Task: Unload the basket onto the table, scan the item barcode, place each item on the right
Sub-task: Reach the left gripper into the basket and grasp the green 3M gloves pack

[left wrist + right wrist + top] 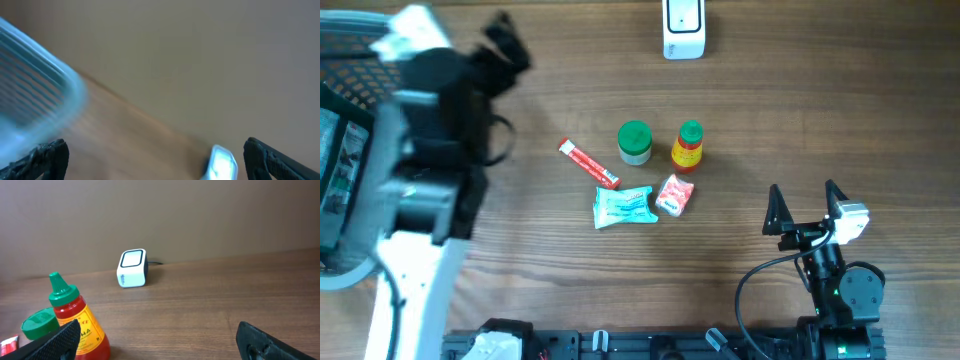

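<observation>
Neither arm holds an item. The right end effector (807, 208) hangs with its jaws wide apart and empty, well above the bench (840, 110). The left end effector (155, 150) is also spread and empty, beside the basket (350, 60) at the far left.

The goods lie mid-bench in a loose cluster, well apart from the scanner (682, 28) at the far edge. We cannot tell which is meant next; we judge the sauce bottle (688, 146) likeliest, being nearest the right arm.

That bottle is tall and narrow, so an off-centre pinch could topple it onto the red-and-white packet (674, 194) or into the green-lidded jar (634, 142) nearby. Its barcode is not visible to us, so it may be presented facing away from the scanner window. The teal pouch (623, 206) lies flat and crinkled, and the jaws may slide over it. The red tube (588, 163) could roll.

The bottle stands upright: red body, yellow label, green pointed cap
</observation>
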Controlling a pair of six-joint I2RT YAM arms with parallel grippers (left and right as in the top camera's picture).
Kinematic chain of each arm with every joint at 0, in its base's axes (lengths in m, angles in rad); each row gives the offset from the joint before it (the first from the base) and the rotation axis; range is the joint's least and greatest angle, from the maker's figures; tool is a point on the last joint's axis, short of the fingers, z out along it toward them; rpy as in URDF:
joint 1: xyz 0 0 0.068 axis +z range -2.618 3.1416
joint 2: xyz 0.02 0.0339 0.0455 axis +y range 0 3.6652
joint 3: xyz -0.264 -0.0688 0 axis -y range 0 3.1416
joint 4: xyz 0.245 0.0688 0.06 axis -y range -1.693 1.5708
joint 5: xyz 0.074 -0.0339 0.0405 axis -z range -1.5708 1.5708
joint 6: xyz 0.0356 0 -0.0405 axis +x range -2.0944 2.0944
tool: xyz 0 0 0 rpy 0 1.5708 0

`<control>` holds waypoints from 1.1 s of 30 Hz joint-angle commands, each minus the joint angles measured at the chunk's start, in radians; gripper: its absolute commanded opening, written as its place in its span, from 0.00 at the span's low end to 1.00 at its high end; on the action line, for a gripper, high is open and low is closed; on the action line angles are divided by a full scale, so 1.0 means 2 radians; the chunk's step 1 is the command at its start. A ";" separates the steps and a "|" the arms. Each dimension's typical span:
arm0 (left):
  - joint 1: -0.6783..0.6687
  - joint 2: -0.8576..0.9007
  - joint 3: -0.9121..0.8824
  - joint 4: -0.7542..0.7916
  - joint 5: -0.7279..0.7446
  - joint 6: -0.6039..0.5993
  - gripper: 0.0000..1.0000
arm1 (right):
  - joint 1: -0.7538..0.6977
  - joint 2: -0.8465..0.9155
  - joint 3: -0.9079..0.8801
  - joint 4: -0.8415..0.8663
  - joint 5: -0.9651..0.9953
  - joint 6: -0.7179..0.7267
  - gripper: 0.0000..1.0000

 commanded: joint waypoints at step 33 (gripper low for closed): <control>0.385 0.269 0.017 -0.071 -0.008 0.244 1.00 | 0.003 -0.001 0.000 0.002 0.007 -0.006 1.00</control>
